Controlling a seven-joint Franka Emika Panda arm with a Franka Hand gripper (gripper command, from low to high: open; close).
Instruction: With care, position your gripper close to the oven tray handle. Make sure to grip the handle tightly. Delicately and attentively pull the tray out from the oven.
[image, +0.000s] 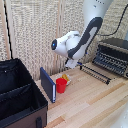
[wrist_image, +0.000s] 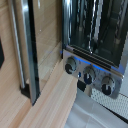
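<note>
The oven (image: 116, 51) stands at the exterior view's right, with its silvery grilled front facing the table. The open glass door (image: 103, 70) lies low in front of it, and the oven tray handle (image: 95, 74) runs as a thin dark bar along its outer edge. My gripper (image: 76, 64) hangs at the end of the white arm, just beside the handle's near end. Its fingers are too small to read. In the wrist view the handle (wrist_image: 29, 55) shows as a long silvery bar, apart from the oven (wrist_image: 95, 30). My fingers do not show there.
A large black fabric case (image: 17, 95) fills the exterior view's left. An upright blue panel (image: 48, 84), a red cup (image: 61, 85) and a small yellow item (image: 66, 77) stand mid-table. Three knobs (wrist_image: 89, 75) line the oven's front.
</note>
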